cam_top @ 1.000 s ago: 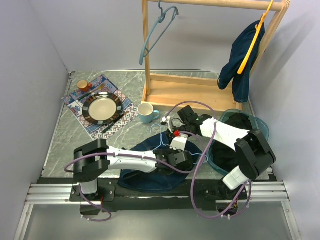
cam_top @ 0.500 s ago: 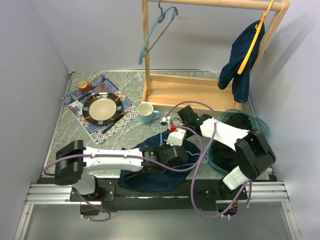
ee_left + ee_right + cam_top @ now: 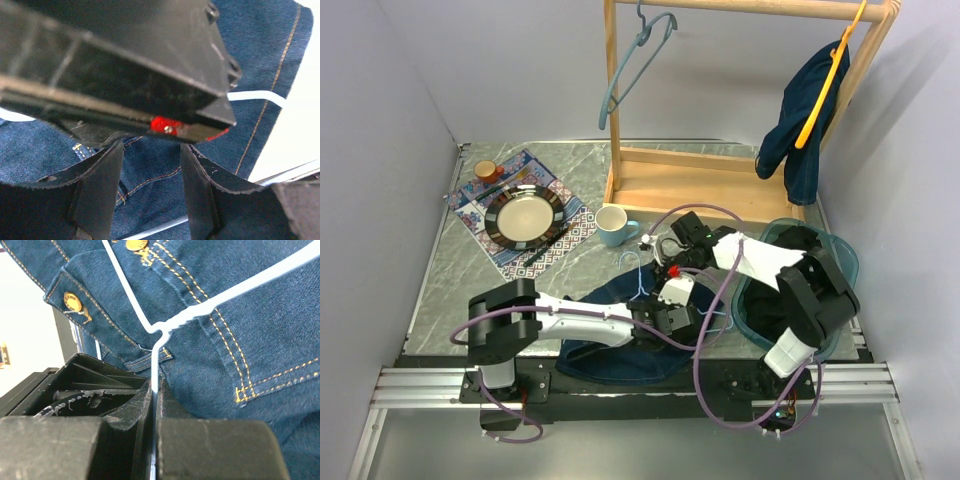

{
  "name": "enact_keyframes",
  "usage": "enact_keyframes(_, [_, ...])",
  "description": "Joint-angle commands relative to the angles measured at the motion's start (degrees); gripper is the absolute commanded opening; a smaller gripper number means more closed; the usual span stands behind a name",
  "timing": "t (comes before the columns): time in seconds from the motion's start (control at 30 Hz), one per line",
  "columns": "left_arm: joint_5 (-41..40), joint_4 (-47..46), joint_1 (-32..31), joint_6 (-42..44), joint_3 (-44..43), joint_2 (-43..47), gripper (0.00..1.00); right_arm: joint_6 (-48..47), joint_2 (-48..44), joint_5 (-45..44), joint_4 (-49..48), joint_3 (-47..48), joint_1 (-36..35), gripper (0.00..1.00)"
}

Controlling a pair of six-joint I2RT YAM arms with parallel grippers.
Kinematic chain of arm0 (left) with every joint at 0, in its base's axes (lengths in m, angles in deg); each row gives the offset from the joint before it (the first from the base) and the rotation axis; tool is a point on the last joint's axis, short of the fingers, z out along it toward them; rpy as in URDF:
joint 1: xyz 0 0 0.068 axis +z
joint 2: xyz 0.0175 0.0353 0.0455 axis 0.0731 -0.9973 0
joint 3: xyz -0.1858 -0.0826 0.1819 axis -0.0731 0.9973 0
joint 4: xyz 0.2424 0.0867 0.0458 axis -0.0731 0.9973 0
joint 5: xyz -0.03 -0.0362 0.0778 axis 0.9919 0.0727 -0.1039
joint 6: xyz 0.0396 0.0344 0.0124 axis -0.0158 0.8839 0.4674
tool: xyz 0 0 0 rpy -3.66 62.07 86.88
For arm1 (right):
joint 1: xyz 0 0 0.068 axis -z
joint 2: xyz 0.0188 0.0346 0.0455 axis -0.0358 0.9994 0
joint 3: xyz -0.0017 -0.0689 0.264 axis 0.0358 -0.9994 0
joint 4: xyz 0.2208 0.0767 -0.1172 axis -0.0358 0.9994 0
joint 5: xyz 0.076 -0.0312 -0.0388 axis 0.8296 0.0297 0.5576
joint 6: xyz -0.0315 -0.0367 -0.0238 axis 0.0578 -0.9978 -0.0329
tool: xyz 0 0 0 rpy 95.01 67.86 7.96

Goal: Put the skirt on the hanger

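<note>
**Denim skirt flat at 6 o'clock, wire hanger pinched above it**

The blue denim skirt lies spread on the marbled table, at 6 o'clock in the overhead view, just ahead of the two arm bases. A white wire hanger lies on the cloth, its hook pointing toward 12 o'clock near the skirt's far edge.

The right gripper is closed tight on the hanger's twisted neck; the wrist view shows the thin wire running straight down between its two black fingers, with brass buttons and orange stitching behind it.

The left gripper hovers low over the denim at the middle of the skirt. Its jaws stand partly apart, and only cloth and a length of white wire show through the gap; nothing is pinched between them.

At 12 to 1 o'clock stands a wooden rack carrying a teal hanger and a dark garment on a yellow hanger. A pale blue cup sits near the centre, a plate at 10 o'clock, and a teal basin of dark clothes at 4 o'clock.
</note>
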Motion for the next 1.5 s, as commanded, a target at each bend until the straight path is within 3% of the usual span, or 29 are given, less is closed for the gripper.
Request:
enact_keyframes(0.0, [-3.4,1.7,-0.3,-2.6,-2.2,-0.3,0.54,2.5,1.9,3.1,0.7,2.2,0.4,0.00])
enact_keyframes(0.17, [-3.3,1.2,-0.3,-2.5,-1.5,-1.2,0.48,4.7,3.9,4.2,0.2,3.0,0.4,0.00])
enact_keyframes(0.27, [-3.2,1.4,-0.3,-2.0,-1.9,-1.6,0.33,4.4,5.6,4.3,1.2,3.9,0.4,0.00])
enact_keyframes(0.3, [-3.1,1.2,-0.3,-1.7,-1.6,-1.3,0.21,4.3,5.8,4.2,1.3,3.9,0.4,0.00])
enact_keyframes(0.43, [-3.3,1.0,-0.3,-0.2,-1.1,3.2,0.05,3.8,5.1,4.0,1.4,4.0,0.4,0.00])
enact_keyframes(0.73, [1.1,2.3,-0.3,10.8,-3.4,14.2,0.01,2.2,-0.2,0.3,-0.5,3.4,-0.6,0.00])
enact_keyframes(1.03, [6.1,7.9,-0.1,22.7,-11.2,19.3,0.02,1.2,-6.0,-5.3,-2.0,4.5,-2.8,0.00])
enact_keyframes(1.23, [10.2,13.1,-0.1,25.5,-15.8,22.7,0.01,-0.8,-7.1,-8.1,-0.6,5.9,-4.6,0.00])
enact_keyframes(1.47, [8.2,14.9,2.0,29.4,-16.4,29.6,0.02,-5.2,-8.2,-5.5,5.4,8.0,-9.4,0.00])
